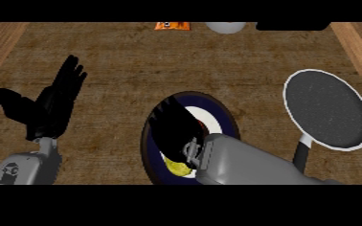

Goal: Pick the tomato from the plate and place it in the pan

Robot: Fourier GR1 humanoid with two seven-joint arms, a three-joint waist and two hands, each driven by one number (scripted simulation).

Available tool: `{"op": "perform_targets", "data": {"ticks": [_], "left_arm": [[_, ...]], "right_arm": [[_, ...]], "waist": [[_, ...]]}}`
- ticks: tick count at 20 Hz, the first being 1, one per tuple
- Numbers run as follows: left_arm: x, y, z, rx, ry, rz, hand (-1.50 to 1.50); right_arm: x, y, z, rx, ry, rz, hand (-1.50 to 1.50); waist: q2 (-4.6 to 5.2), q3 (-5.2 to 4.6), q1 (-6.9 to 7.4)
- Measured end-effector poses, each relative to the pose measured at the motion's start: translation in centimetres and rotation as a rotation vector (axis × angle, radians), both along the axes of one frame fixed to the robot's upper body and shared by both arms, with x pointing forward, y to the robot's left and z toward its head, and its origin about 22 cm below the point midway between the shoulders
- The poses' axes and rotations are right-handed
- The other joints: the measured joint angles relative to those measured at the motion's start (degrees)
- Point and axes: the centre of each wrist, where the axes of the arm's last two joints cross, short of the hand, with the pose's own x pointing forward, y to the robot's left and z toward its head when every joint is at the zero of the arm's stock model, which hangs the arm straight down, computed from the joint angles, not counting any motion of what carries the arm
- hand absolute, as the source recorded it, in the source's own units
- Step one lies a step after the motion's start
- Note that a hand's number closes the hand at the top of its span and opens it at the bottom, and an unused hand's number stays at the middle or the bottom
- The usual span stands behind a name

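Right hand [173, 130] over plate [219, 107]; pan [322, 107] apart, right edge

The counter [176, 57] is grained brown, the plate [216, 106] navy-rimmed white, the pan [324, 107] speckled dark grey, white-edged.

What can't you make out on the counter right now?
Head view only.
Tomato: hidden under the right hand over the plate.
Whether that hand holds anything: its own back blocks it.
Yellow item on the plate: partly covered by the right hand.
Orange thing, pale thing, black thing: cut off by the view's top.
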Motion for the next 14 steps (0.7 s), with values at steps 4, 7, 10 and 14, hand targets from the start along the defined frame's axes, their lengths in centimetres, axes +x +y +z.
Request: {"op": "perform_targets", "data": {"ticks": [4, 7, 10, 14], "left_arm": [[0.1, 0.1, -0.1, 0.004, 0.000, 0.004, 0.00], [-0.2, 0.2, -0.4, 0.006, -0.003, 0.008, 0.00], [-0.1, 0.4, -0.5, 0.004, -0.001, 0.008, 0.00], [0.0, 0.6, 0.0, 0.003, -0.004, 0.008, 0.00]], "right_arm": [[0.7, 0.3, -1.0, -0.006, 0.003, -0.011, -1.50], [1.0, 0.7, -1.8, -0.010, 0.014, -0.016, -1.50], [1.9, 0.1, -2.6, -0.033, 0.021, -0.021, -1.50], [2.6, -0.3, -5.0, -0.042, 0.026, -0.023, -1.50]], "waist": [[0.03, 0.00, -0.01], [0.03, 0.00, 0.01], [0.03, 0.00, -0.01], [0.06, 0.01, 0.05]]}}
